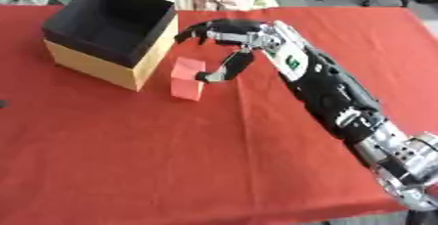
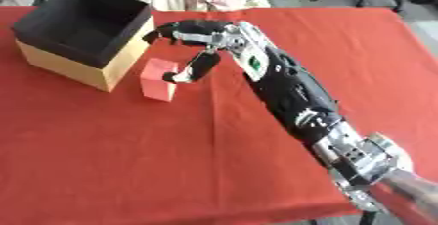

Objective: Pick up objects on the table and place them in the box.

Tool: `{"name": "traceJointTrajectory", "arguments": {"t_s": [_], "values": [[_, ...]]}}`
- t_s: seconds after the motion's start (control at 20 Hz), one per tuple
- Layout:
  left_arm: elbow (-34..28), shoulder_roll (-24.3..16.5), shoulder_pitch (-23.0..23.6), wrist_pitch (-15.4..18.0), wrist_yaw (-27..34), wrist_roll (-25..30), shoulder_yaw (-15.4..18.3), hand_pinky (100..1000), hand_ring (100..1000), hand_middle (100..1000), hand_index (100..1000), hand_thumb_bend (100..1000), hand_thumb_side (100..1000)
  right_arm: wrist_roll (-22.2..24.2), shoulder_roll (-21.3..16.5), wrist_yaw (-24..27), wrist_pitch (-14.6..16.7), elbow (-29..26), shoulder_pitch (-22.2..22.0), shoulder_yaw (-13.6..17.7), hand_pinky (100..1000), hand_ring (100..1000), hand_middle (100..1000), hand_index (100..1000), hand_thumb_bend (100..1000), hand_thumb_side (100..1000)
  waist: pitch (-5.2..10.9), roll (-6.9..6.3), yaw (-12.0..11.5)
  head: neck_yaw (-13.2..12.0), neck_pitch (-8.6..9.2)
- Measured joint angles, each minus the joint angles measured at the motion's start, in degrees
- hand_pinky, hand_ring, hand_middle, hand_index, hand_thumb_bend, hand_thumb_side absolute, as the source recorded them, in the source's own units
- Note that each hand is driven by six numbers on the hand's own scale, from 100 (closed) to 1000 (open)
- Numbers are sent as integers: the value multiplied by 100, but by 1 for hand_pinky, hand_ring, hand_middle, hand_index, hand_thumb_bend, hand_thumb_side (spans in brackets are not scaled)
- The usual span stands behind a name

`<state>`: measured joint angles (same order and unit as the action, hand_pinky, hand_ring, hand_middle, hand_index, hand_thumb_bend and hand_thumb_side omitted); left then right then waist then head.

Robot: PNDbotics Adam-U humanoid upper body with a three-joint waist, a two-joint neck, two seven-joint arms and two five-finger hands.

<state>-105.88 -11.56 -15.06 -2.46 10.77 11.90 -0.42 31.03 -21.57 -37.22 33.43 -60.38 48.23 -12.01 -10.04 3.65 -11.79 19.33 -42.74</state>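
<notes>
The robot's black-and-silver right hand (image 1: 229, 40) reaches across the red-clothed table (image 1: 171, 160) from the lower right, its fingers spread and curved above a small red rectangular block (image 1: 186, 78), with the thumb tip at the block's right side; nothing is grasped. The block stands on the table just beside the open tan cardboard box with a black interior (image 1: 111, 31), to its right.

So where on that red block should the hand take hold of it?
Probably across the red block's upper half, coming from above and from its right. It stands upright close beside the box, so its left face is cramped, while the top and right face are free. The right hand already arches over it, thumb at the right face.
</notes>
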Motion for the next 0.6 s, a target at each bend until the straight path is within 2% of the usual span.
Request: {"name": "traceJointTrajectory", "arguments": {"t_s": [0.4, 0.6], "values": [[0, 1, -6, -3, 2, 2, 0, 777, 994, 908, 906, 100, 357, -95, 152, -633, -111, 261, 12, 24, 790, 1000, 894, 1000, 304, 431, -28, -4, -67, 44, 0], [0, 1, -14, -12, 2, 15, -1, 778, 994, 909, 906, 100, 356, -191, 177, -837, -142, 344, 14, 50, 780, 986, 868, 997, 286, 384, -52, -5, -61, 45, 1]]}}
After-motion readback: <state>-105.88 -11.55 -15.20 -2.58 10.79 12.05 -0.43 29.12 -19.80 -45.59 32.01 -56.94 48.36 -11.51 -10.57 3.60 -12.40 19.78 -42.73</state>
